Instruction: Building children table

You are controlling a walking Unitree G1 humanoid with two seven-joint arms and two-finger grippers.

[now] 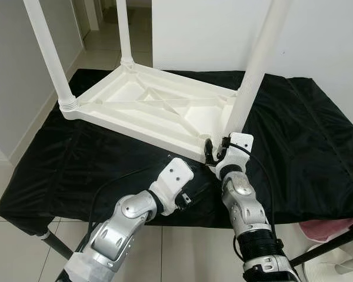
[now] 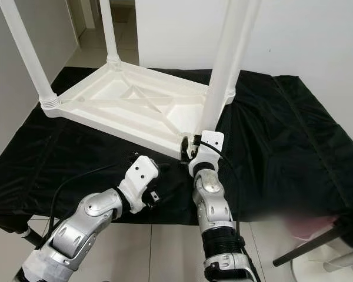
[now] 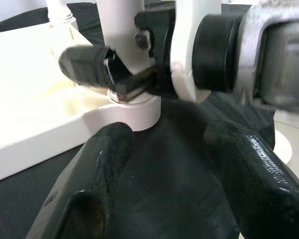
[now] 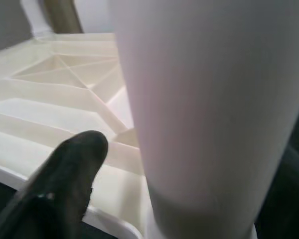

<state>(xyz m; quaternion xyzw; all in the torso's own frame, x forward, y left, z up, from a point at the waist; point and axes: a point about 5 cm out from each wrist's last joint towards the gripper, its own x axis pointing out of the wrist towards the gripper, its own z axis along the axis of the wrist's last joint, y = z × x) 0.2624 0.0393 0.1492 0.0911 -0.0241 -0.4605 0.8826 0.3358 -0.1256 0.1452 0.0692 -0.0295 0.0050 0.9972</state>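
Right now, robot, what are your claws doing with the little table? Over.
Right claw open by the near leg at its base. Left claw open, empty, low beside it. Table upside down on the black cloth. Nothing in the way.

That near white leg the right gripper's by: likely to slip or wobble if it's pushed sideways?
Probably stiff: the near leg is a thick tube. Likely slippery: smooth plastic. The right gripper isn't clamping it at the base, so a high push could wobble it, maybe tip the light-looking tabletop.
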